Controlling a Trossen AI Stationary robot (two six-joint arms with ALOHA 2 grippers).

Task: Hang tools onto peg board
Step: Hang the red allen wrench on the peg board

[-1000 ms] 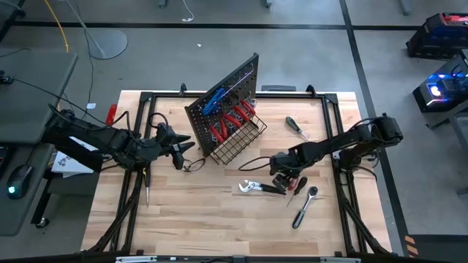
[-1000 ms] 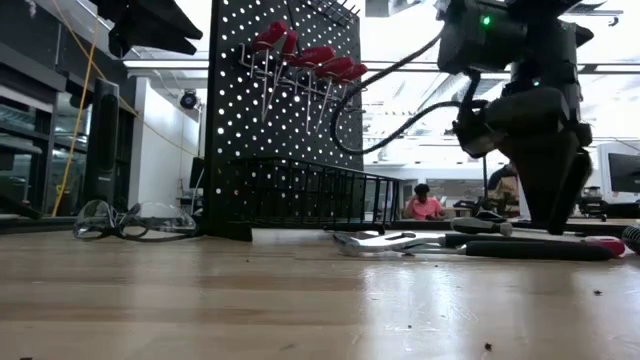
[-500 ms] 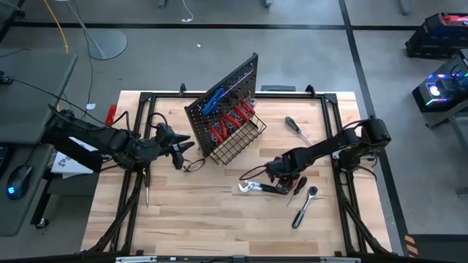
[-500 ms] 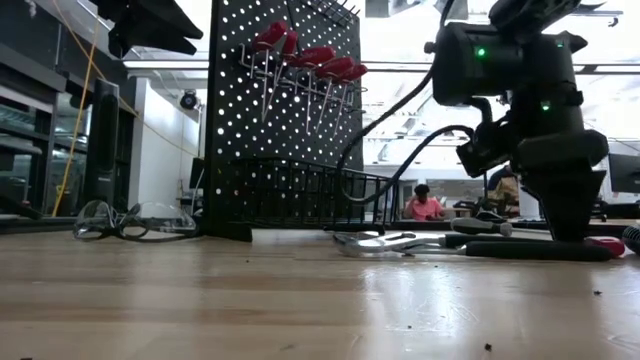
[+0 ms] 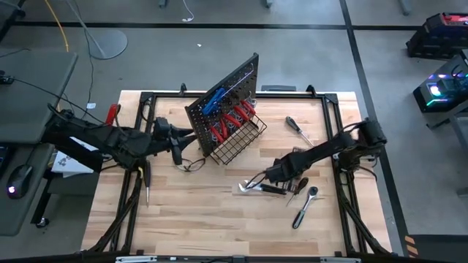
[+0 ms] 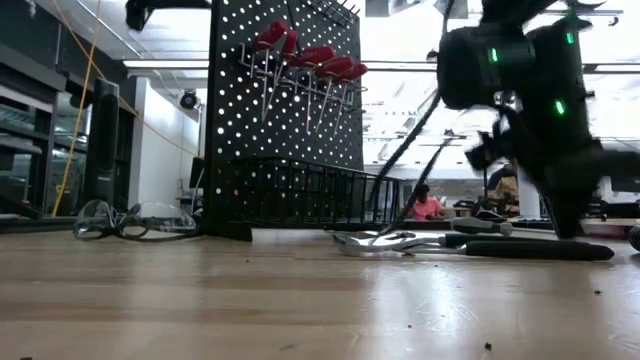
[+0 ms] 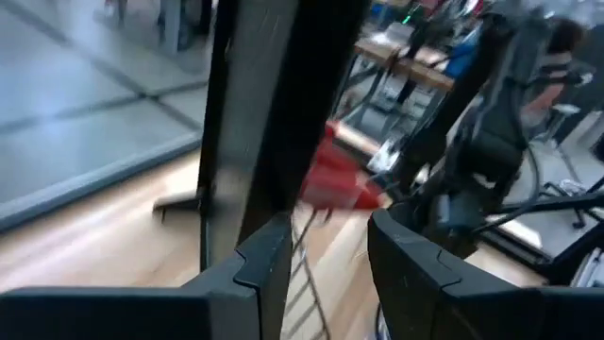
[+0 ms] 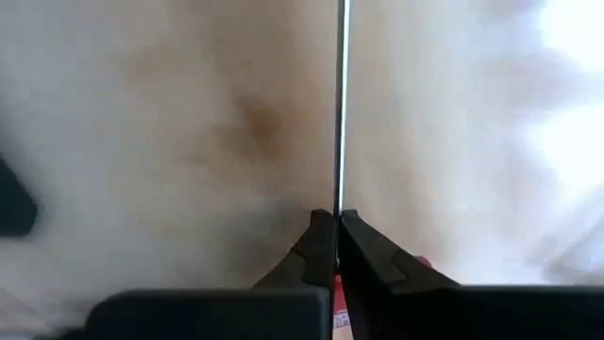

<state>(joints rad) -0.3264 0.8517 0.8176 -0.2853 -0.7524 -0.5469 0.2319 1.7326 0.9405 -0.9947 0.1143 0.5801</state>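
Right claw [image 8: 336,219] is closed on a thin screwdriver shaft [image 8: 340,104], low on the surface [image 5: 197,212] right of the peg board [image 5: 223,102]. Lift gently, keeping it level. Left claw [image 7: 326,241], half open, empty, is moving up beside the board.

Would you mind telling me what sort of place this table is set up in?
Most likely a robotics lab or workshop. A wooden table stands on a grey concrete floor marked with dark lines, other equipment with lit indicators sits off to one side, and the low view shows a person among workbenches behind.
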